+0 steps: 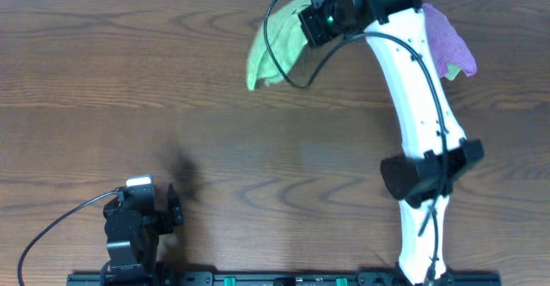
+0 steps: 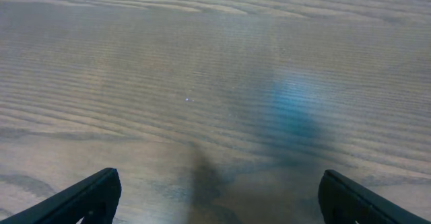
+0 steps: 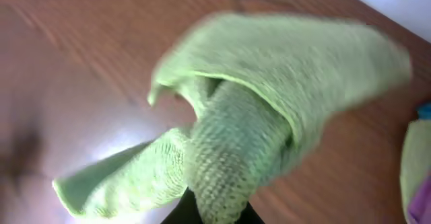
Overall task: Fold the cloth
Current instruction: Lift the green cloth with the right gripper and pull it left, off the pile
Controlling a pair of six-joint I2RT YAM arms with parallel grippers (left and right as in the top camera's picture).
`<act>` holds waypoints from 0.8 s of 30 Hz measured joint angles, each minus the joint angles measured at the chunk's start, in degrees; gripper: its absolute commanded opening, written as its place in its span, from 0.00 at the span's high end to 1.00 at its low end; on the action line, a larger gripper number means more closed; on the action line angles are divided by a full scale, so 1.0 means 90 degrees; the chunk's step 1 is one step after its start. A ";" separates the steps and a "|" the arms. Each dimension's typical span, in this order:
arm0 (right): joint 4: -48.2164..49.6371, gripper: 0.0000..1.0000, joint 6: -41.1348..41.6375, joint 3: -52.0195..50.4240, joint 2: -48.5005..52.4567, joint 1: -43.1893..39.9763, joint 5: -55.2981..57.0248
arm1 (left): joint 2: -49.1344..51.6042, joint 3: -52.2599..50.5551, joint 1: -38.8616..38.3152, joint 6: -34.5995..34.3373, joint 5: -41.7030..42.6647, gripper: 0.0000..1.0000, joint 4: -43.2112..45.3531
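The wood-grain tabletop (image 1: 215, 140) fills all three views. The white right arm (image 1: 411, 97) is the biggest thing above it. It reaches from the near edge up to the far edge, right of centre, with its black wrist at the top. The black left arm (image 1: 129, 234) is smaller and sits folded low at the near left corner. The left jaws stand wide apart with nothing between them. In the left wrist view their two dark tips show at the bottom corners, over bare wood and a soft shadow. The lime-green cloth (image 1: 273, 50) is at the far side of the tabletop, spreading left and toward the near side from under the right wrist. The right jaws are pinched together on it. In the right wrist view the cloth (image 3: 269, 103) rises bunched and rolled from the dark tips at the bottom edge, with one flap arching over and another trailing to the lower left. That view is blurred, and I cannot tell whether any part of the cloth touches the wood. A purple cloth (image 1: 449, 41) lies just right of the arm at the far edge, apart from the green one. A thin black cable (image 1: 288, 73) loops across the green cloth.
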 measured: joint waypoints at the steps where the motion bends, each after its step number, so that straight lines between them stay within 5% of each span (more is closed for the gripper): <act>1: -0.0206 0.98 0.0005 0.0000 -0.0238 0.0097 0.0182 | 0.0000 0.0000 0.0000 0.0000 0.0000 0.05 0.0005; 13: -0.1685 0.98 0.0709 0.0085 -0.1914 0.1562 0.1622 | 0.0000 0.0000 0.0000 0.0000 0.0000 0.05 0.0000; 19: -0.1702 0.98 0.1107 -0.0143 -0.2348 0.2368 0.2477 | 0.0000 0.0000 0.0000 0.0000 0.0000 0.05 0.0000; 24: -0.1423 0.99 0.1158 -0.0889 -0.3084 0.2169 0.2810 | 0.0000 0.0000 0.0000 0.0000 0.0000 0.05 0.0000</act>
